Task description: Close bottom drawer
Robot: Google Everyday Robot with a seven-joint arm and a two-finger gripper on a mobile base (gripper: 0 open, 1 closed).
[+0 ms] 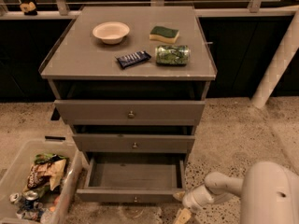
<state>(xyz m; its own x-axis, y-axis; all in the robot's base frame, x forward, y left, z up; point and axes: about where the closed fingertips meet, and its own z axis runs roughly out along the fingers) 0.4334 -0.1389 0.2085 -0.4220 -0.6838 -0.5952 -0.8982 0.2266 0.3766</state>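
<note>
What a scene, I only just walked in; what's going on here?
A robot is working on closing the bottom drawer of a grey cabinet. Its arm comes in from the lower right, with the gripper low beside the drawer's right front corner. The drawer stands pulled out, already pushed in a little.
</note>
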